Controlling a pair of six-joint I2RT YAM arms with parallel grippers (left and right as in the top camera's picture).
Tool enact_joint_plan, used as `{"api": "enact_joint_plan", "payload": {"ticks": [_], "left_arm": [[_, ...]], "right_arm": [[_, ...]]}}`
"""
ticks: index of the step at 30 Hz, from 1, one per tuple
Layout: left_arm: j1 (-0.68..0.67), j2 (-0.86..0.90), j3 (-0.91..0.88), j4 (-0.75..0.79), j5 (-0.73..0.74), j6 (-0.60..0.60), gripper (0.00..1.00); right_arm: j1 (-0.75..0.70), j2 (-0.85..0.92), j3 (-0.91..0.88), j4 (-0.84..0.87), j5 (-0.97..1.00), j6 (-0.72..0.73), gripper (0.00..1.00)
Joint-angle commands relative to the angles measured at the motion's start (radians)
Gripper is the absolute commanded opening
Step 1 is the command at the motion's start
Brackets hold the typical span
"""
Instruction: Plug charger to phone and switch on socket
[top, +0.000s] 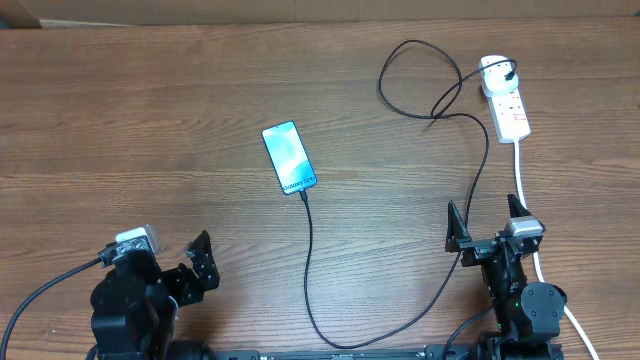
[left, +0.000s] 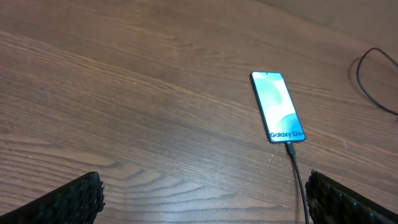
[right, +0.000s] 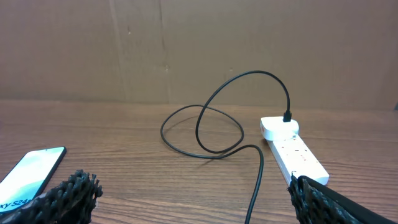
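Note:
The phone (top: 290, 157) lies flat mid-table with its light-blue screen lit, and also shows in the left wrist view (left: 278, 106) and at the lower left of the right wrist view (right: 28, 176). The charger (top: 312, 262), a thin black cable, meets the phone's bottom edge (left: 289, 146), sweeps toward the near edge, then climbs and loops (right: 214, 127) to its black plug (right: 287, 116), which sits in the far end of the white socket (top: 507, 98). My left gripper (top: 203, 262) stands open and empty at the near left. My right gripper (top: 486, 222) is open and empty just before the socket (right: 297, 152).
The socket's thick white cord (top: 522, 178) runs toward the near edge, passing beside my right arm. A brown cardboard wall (right: 186, 43) stands behind the wooden table (top: 120, 130). The charger cable (left: 298, 177) passes close to the right gripper.

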Motion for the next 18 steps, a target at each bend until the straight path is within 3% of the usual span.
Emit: {"api": "enact_joint_plan", "payload": {"ticks": [1, 11, 18], "left_arm": [[0.007, -0.039, -0.01, 0.003, 0.006, 0.037, 1.0], [0.005, -0.145, -0.058, 0.009, 0.008, 0.061, 1.0], [0.005, -0.204, -0.162, 0.129, 0.039, 0.063, 1.0]], "right_arm": [[-0.002, -0.006, -0.01, 0.004, 0.01, 0.007, 1.0], [-0.002, -0.006, -0.01, 0.004, 0.01, 0.007, 1.0], [-0.002, -0.006, -0.01, 0.004, 0.01, 0.007, 1.0]]}}
